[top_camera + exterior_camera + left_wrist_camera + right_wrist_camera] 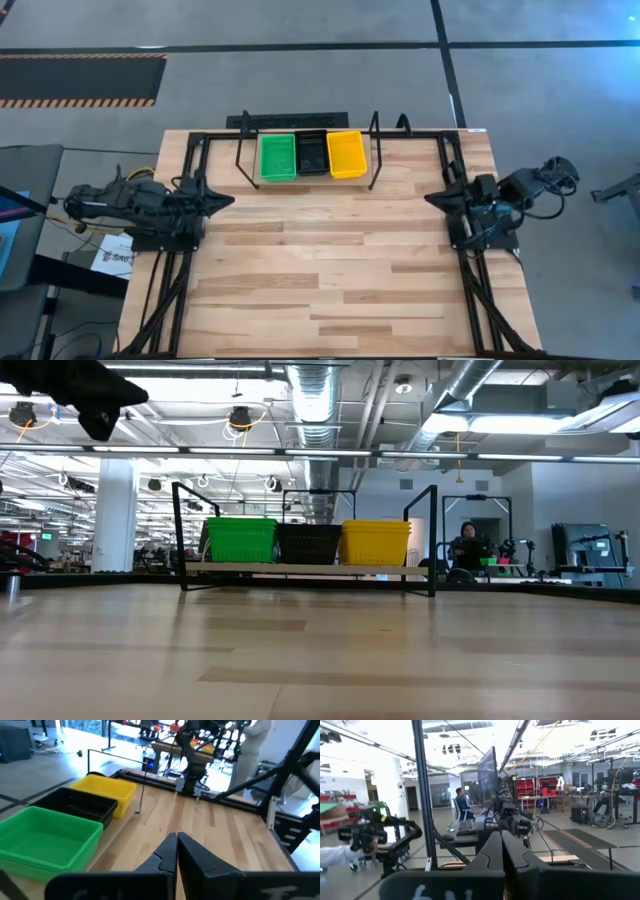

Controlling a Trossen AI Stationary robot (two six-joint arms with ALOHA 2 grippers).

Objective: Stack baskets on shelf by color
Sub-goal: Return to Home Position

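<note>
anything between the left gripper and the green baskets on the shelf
Nothing visible. Only bare tabletop lies between the left gripper, shut at the table's left edge, and the green baskets at the shelf's left end. The right gripper waits at the right edge.

Grey floor (pixel 300 90), exposed ceiling ducts (pixel 310 390)

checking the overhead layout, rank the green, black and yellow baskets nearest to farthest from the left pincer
Measured in the high view from the left pincer, which is shut:
1. green baskets, left end of the row, on this arm's side
2. black baskets, middle of the row
3. yellow baskets, right end of the row
</note>
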